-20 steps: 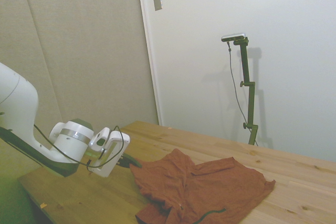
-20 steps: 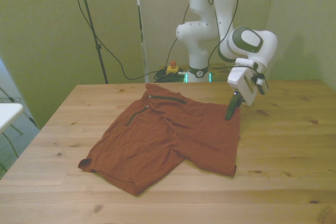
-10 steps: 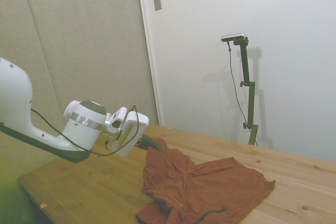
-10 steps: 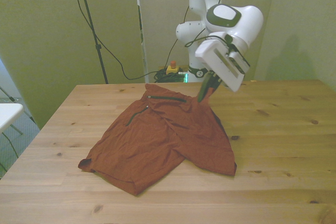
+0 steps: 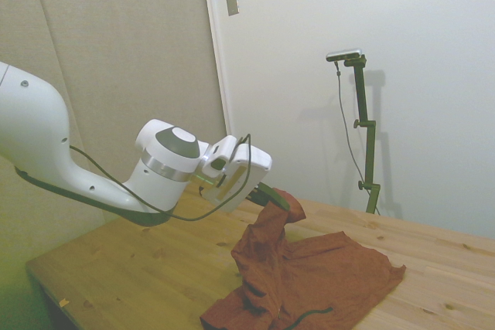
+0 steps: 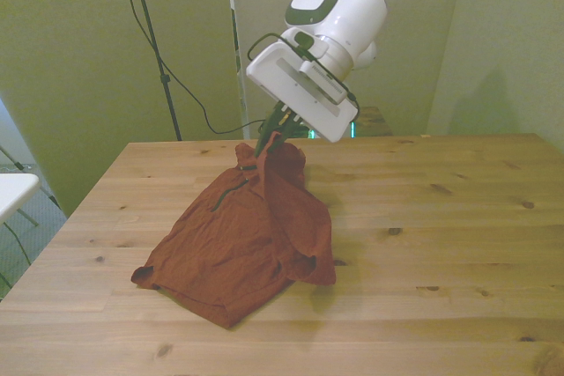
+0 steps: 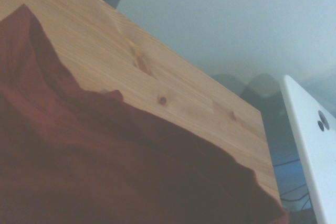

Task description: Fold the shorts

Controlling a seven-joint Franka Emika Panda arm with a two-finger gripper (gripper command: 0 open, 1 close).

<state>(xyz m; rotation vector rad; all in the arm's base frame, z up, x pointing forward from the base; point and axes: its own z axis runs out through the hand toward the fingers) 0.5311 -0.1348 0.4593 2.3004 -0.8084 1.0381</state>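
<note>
Since the earlier frame, one edge of the shorts (image 6: pixel 256 226) is being lifted and carried toward the front view's left by the claw (image 6: pixel 271 140), which is clamped on the fabric. The rest is lying on the worktop (image 6: pixel 458 217). The edge should be laid squarely over the far side before release.

My gripper (image 6: pixel 275 136) pinches the rust-orange fabric shorts (image 6: pixel 242 239) at their 12 o'clock edge, above the wooden table (image 6: pixel 458 226); the rest lies heaped toward 7 o'clock.
</note>
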